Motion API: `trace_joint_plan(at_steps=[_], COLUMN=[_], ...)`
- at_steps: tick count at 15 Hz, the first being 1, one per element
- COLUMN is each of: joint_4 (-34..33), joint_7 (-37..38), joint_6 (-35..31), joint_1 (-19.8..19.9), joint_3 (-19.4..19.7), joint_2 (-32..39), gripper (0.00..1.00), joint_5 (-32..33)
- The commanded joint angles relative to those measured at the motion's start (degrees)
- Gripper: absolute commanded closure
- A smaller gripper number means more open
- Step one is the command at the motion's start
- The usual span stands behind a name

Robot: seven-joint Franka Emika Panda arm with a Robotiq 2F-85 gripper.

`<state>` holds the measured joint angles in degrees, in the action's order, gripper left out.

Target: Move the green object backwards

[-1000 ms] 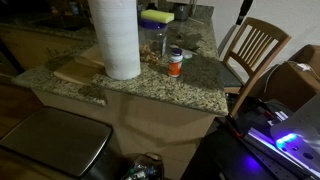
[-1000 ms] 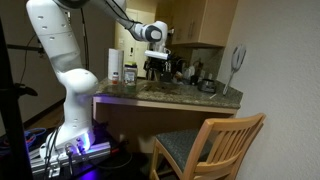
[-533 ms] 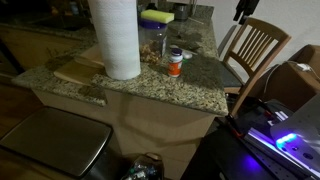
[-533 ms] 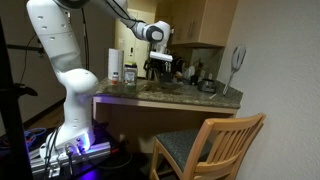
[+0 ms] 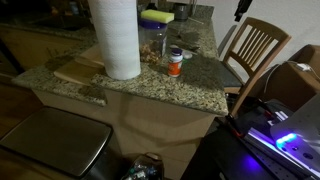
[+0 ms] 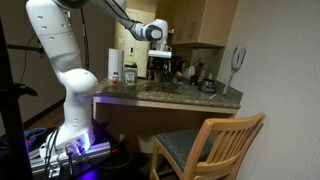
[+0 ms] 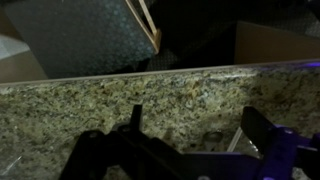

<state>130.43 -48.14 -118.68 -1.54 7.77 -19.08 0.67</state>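
Granite countertop, speckled tan, fills the lower half of the wrist view, and the gripper hangs over a stretch of it with a thin pale stick and a small round thing on it. Its two dark fingers stand wide apart with nothing between them. In an exterior view the gripper hovers above the counter at centre frame, clear of everything.

The green object appears to be the small, pale, low shape just right of the orange bottle, in the middle of the frame. It is too small and dim for its colour to be sure. A glass jar stands just behind the bottle, with a tall paper towel roll to the left.

This looks like the approach step: nothing is gripped and the object does not show in the wrist view. The next move calls for bringing the open jaws across and down to straddle the low disc. They would then close on it without knocking the bottle and carry it away from the counter's front edge.
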Motion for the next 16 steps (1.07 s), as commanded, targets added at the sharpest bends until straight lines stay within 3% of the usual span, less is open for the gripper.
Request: trace_joint_plan(at_steps=[1, 5, 7, 13, 14, 16], joint_4=[-5.1, -8.4, -5.7, 3.3, -1.1, 1.5], joint_7=[-2.6, -10.6, -12.4, -16.8, -14.6, -15.0], joint_6=[-1.7, 5.1, 8.5, 20.0, 18.6, 19.6], joint_1=[-1.3, -4.6, -6.0, -10.1, -8.4, -9.2], joint_3=[2.0, 3.0, 1.7, -1.5, -1.7, -2.6], joint_2=[-0.9, -3.1, -5.6, -10.3, -7.9, -8.9], gripper=[0.00, 0.00, 0.00, 0.00, 0.00, 0.00], joint_5=[-8.7, -20.5, -23.3, -30.0, -28.6, -29.2])
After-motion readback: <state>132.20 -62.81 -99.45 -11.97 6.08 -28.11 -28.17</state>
